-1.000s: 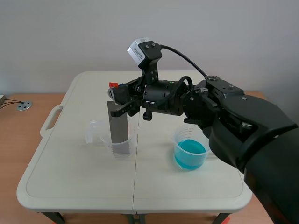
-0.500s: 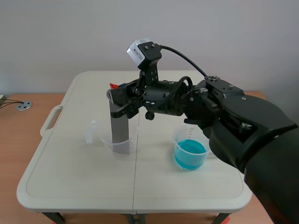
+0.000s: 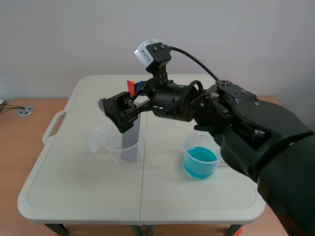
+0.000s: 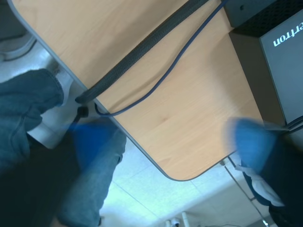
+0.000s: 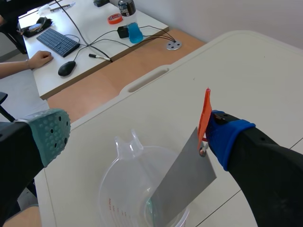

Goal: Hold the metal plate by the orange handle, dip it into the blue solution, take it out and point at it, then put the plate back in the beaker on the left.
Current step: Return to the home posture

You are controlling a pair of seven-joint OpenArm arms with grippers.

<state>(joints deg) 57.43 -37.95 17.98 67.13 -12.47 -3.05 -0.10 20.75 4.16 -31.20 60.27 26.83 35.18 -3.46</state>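
The metal plate [image 5: 182,184] stands in the beaker on the left [image 3: 110,145]; its low end is down inside and its top leans out over the rim. The orange handle [image 5: 204,113] sticks up from the top edge.

We think the plate is thin, stiff and light; it looks smooth, so it may be slippery, and more so when wet. The best place to hold it is the orange handle, with one pad on each flat side. The clear beaker looks light too; a bump could tip it over.

The right gripper [image 5: 137,135] is let go and spread wide around the handle. Its blue pad [image 5: 226,137] is just beside the handle and may touch it; its grey-green pad [image 5: 47,135] is well apart on the other side; nothing is squeezed.

The other beaker [image 3: 189,142] sits on the white table [image 3: 74,187], off to the right, with the blue solution [image 3: 200,160] in it.

The left gripper [image 4: 173,142] is away from the table; its pads are apart and hold nothing; it hangs over a wooden desk [image 4: 180,94] with cables [image 4: 142,52].
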